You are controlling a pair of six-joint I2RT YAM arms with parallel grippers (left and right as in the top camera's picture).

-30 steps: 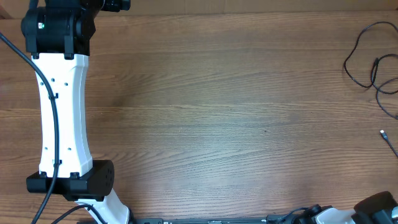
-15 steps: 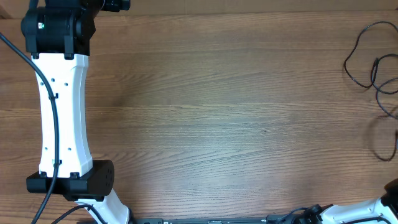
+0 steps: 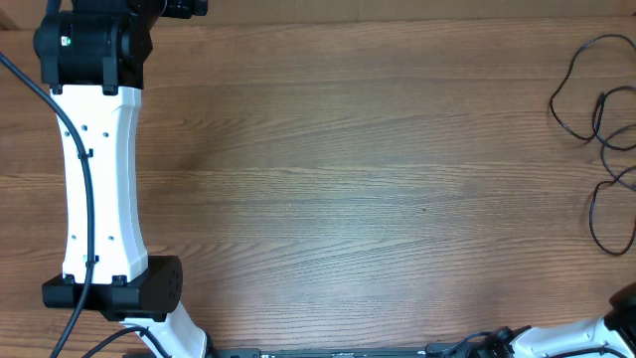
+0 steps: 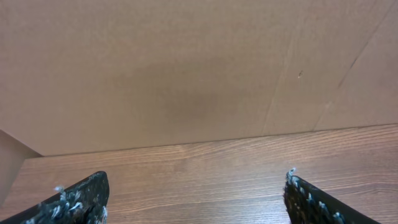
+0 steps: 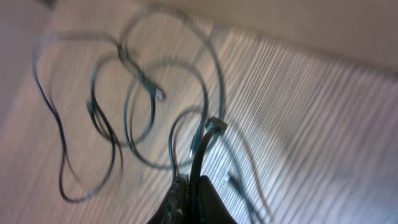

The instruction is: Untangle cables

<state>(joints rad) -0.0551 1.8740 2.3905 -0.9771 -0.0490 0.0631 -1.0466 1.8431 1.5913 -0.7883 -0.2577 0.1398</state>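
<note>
Overhead: the cables (image 3: 594,99) lie in loose loops at the far right edge of the table (image 3: 348,179), part of them cut off by the frame. The left arm (image 3: 99,169) stretches along the left side, well apart from them, likely parked there to leave the right side free. Only a white and dark piece of the right arm (image 3: 624,303) shows in the bottom right corner, near the lowest loop.

Left wrist: the left gripper (image 4: 193,186) is spread wide, its fingers (image 4: 78,199) at the two lower corners with nothing between them. It faces bare wood and a brown wall (image 4: 186,74); no cable is in sight.

Right wrist: the picture is blurred. The right gripper (image 5: 191,193) is pressed together and seems to pinch one of the cables, which rises from the tips to a small plug (image 5: 214,124). Beyond it, the other loops cross one another on the wood. The held cable is being lowered, probably to be let go on the other loops.
</note>
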